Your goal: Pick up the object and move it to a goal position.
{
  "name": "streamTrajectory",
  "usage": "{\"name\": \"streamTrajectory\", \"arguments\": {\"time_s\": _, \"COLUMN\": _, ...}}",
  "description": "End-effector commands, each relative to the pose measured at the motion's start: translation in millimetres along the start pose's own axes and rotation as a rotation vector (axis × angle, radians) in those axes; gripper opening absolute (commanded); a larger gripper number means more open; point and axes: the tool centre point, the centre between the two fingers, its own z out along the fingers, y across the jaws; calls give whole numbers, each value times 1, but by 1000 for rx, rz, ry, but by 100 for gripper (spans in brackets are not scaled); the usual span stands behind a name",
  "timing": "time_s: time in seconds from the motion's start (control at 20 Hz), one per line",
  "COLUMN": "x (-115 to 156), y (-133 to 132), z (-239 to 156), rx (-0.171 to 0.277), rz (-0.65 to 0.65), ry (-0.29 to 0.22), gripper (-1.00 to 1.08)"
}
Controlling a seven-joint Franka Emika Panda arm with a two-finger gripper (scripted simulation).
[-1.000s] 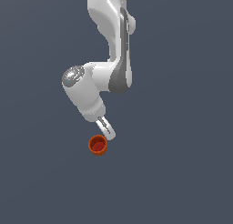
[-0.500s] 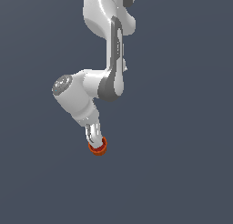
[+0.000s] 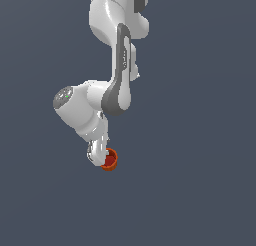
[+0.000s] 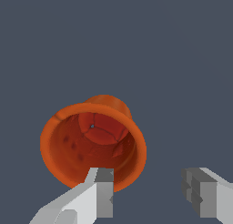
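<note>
The orange-red cup (image 3: 110, 160) with a darker red inside stands upright on the dark grey floor. In the wrist view the cup (image 4: 91, 141) has its mouth towards the camera. My gripper (image 4: 149, 182) is open and empty. One fingertip (image 4: 104, 191) overlaps the near rim of the cup, and the other fingertip (image 4: 200, 191) stands well clear of it, so most of the cup lies outside the gap between the jaws. In the exterior view the hand (image 3: 98, 151) hangs just over the cup and hides part of it.
A plain dark grey floor (image 3: 200, 190) fills both views. The white arm (image 3: 115, 50) comes down from the top of the exterior view, with its elbow (image 3: 75, 107) bent out to the exterior view's left.
The arm has lowered and its hand has swung over the cup, from beside it to on top of it. The cup has not moved.
</note>
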Motion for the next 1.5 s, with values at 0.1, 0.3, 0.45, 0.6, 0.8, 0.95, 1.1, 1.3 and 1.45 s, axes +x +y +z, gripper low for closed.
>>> {"name": "streamTrajectory", "arguments": {"time_s": 0.1, "x": 1, "y": -1, "z": 1, "rx": 3, "rz": 23, "ry": -4, "gripper": 28}}
{"name": "streamTrajectory", "arguments": {"time_s": 0.3, "x": 1, "y": 0, "z": 5, "rx": 2, "rz": 19, "ry": -3, "gripper": 28}}
{"name": "streamTrajectory", "arguments": {"time_s": 0.45, "x": 1, "y": 0, "z": 18, "rx": 2, "rz": 21, "ry": -4, "gripper": 28}}
{"name": "streamTrajectory", "arguments": {"time_s": 0.6, "x": 1, "y": 0, "z": 29, "rx": 2, "rz": 24, "ry": -4, "gripper": 28}}
{"name": "streamTrajectory", "arguments": {"time_s": 0.8, "x": 1, "y": 0, "z": 31, "rx": 2, "rz": 24, "ry": -4, "gripper": -100}}
{"name": "streamTrajectory", "arguments": {"time_s": 0.95, "x": 1, "y": 0, "z": 31, "rx": 2, "rz": 24, "ry": -4, "gripper": -100}}
{"name": "streamTrajectory", "arguments": {"time_s": 1.1, "x": 1, "y": 0, "z": 31, "rx": 2, "rz": 24, "ry": -4, "gripper": -100}}
{"name": "streamTrajectory", "arguments": {"time_s": 1.3, "x": 2, "y": 0, "z": 30, "rx": 3, "rz": 26, "ry": -3, "gripper": -100}}
{"name": "streamTrajectory", "arguments": {"time_s": 1.45, "x": 0, "y": 2, "z": 29, "rx": 3, "rz": 26, "ry": -3, "gripper": -100}}
